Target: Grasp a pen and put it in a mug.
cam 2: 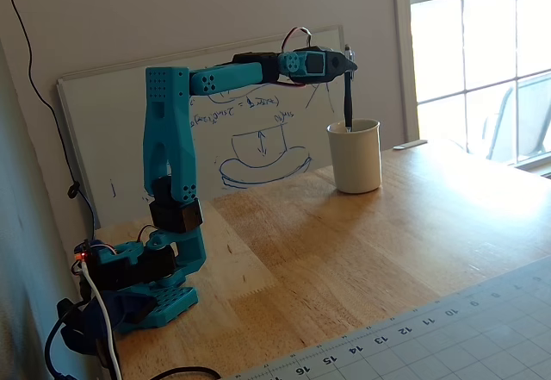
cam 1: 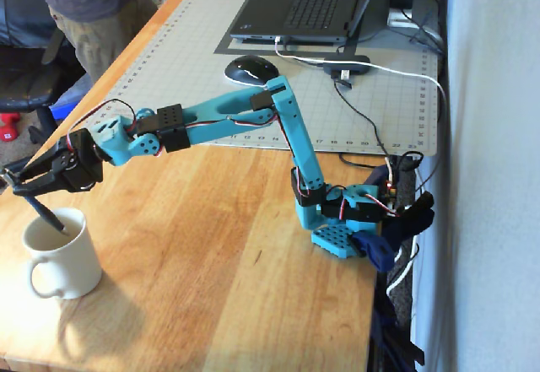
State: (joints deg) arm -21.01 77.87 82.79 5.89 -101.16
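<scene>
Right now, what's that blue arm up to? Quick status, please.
Pincer shut on slim dark pen. Pen tilted, lower end inside cream-white ceramic mug, not released. Nothing in the way on the wooden table.

Cream mug (cam 1: 61, 254), apparently black pen (cam 1: 46, 214), teal arm (cam 2: 168, 147), tan table (cam 1: 219, 262).

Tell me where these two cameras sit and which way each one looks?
A fixed view: high up across the table from the arm's base, looking down; shows the whole blue arm, claw, pen, mug, laptop.
A fixed view: low at the table's cutting-mat edge, facing the wall and whiteboard; shows the whole arm.
Shared: arm, pen dipping into mug, claw.
</scene>
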